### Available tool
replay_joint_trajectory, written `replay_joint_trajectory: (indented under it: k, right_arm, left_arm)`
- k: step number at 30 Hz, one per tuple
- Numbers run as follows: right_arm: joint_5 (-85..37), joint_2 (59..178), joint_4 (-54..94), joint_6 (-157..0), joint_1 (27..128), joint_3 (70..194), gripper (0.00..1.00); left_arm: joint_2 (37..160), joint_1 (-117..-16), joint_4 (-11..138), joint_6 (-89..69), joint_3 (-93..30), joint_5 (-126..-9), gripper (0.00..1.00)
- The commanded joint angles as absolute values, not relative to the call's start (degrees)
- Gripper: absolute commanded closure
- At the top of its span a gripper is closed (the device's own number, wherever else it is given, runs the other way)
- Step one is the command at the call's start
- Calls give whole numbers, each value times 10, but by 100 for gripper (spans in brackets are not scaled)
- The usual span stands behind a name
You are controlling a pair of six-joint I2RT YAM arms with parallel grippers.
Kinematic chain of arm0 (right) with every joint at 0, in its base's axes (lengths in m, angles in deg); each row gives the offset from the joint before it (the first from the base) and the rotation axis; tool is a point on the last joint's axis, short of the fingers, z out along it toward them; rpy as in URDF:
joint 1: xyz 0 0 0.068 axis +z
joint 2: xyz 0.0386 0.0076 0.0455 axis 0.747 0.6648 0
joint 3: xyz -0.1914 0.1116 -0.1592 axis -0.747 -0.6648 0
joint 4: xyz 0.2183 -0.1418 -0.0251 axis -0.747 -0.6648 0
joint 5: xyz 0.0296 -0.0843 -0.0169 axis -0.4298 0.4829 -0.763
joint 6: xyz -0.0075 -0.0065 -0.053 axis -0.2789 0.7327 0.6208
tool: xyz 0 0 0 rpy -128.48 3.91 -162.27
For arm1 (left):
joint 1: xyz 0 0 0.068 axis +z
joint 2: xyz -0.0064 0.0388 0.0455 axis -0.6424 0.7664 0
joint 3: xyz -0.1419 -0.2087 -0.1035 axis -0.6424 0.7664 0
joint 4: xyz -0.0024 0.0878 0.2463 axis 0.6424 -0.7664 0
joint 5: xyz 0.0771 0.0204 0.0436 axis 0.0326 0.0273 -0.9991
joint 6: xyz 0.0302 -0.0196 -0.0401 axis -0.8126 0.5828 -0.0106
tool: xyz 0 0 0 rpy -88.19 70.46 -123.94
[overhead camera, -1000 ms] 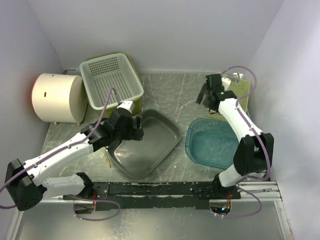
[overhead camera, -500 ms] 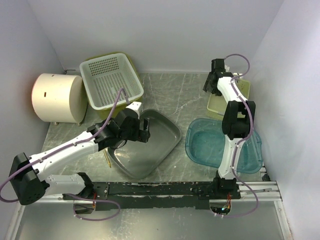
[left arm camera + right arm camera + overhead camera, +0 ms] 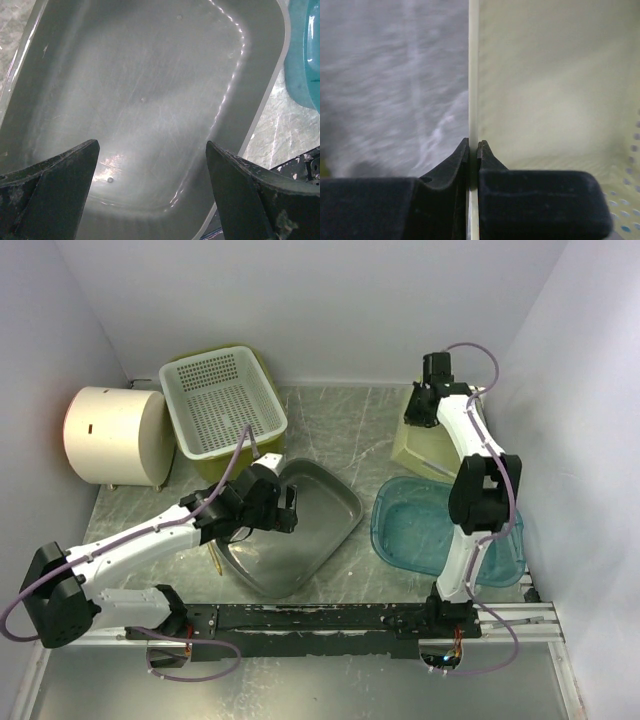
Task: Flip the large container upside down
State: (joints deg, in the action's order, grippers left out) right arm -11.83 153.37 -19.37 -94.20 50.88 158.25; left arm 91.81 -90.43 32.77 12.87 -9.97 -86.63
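Note:
A large grey container (image 3: 318,525) lies open side up in the middle of the table and fills the left wrist view (image 3: 150,75). My left gripper (image 3: 285,502) hangs over its left part, open (image 3: 152,144), nothing between the fingers. At the back right, my right gripper (image 3: 422,416) is shut on the thin rim of a pale green container (image 3: 425,448), which is still open side up, tilted a little. The right wrist view shows that rim pinched between the jaws (image 3: 473,145), with the perforated pale green wall (image 3: 550,85) to the right.
A teal tub (image 3: 430,530) lies right of the grey container, its edge visible (image 3: 306,60). A white perforated basket (image 3: 222,400) sits in an olive tub at the back left, beside a cream cylinder (image 3: 112,435). A thin stick (image 3: 214,558) lies by the grey container. Walls enclose three sides.
My right arm reached back, closed on the pale green container's rim and tipped that container up. My left gripper slid a little further over the grey container, still open.

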Motion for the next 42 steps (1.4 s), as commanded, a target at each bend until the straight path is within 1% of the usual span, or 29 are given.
replay_joint_trajectory:
  k: [1, 7, 13, 19, 23, 29, 31, 33, 35, 38, 40, 42]
  right_arm:
    - [-284, 1435, -124, -983, 521, 1560, 100]
    - [-487, 1373, 21, -1067, 520, 1475, 100]
    - [-631, 1345, 225, -1203, 508, 1362, 100]
    - [-718, 1379, 375, -1299, 474, 1291, 100]
    - [-755, 1401, 387, -1297, 454, 1272, 100]
    - [-799, 1428, 490, -1381, 391, 1207, 100]
    - [-806, 1434, 491, -1386, 368, 1198, 100]
    - [-803, 1437, 436, -1352, 344, 1207, 100]
    - [-784, 1439, 330, -1263, 320, 1232, 92]
    - [-721, 1440, 163, -1138, 292, 1282, 71]
    - [-677, 1444, 92, -1091, 278, 1306, 61]
    - [-632, 1449, 34, -1061, 264, 1326, 48]
  left_arm:
    - [930, -907, 322, 126, -130, -868, 0]
    - [927, -906, 322, 105, -161, -886, 0]
    - [936, -906, 325, 109, -172, -871, 0]
    - [932, -906, 335, 112, -160, -847, 0]
    - [926, -905, 330, 112, -159, -849, 1]
    - [923, -906, 333, 110, -152, -845, 1]
    - [927, -905, 330, 111, -154, -841, 0]
    - [928, -905, 327, 109, -156, -840, 1]
    - [927, -906, 324, 108, -158, -842, 0]
    - [922, -906, 322, 107, -157, -845, 0]
    - [919, -906, 323, 105, -155, -846, 1]
    - [918, -906, 324, 103, -154, -846, 0]
